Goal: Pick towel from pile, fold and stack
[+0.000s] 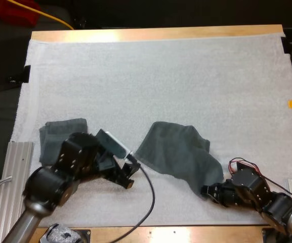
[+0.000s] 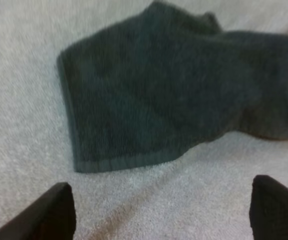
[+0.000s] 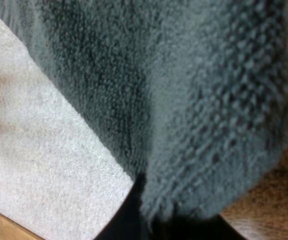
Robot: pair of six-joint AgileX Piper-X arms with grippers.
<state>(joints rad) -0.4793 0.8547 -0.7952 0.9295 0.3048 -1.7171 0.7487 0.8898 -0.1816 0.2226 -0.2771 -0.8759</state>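
1. The folded towel (image 1: pixel 54 132) lies at the left of the mat (image 1: pixel 161 76), likely as the start of the stack.
2. The left end effector (image 1: pixel 129 176) hovers high, released, with its fingers (image 2: pixel 49 215) apart. It faces the rumpled towel (image 1: pixel 173 149) at its near left corner, apparently ready to take it.
3. The towel lies mid-mat, rumpled and not yet folded.
4. The right end effector (image 1: pixel 206 191) is clenched on the towel's near right corner, probably so that 2 arms can spread it flat.

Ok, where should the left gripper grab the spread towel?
The spread towel, at its near left corner, low from the left: that hemmed corner lies flat and free just ahead of the open left gripper, opposite the end the right gripper holds.
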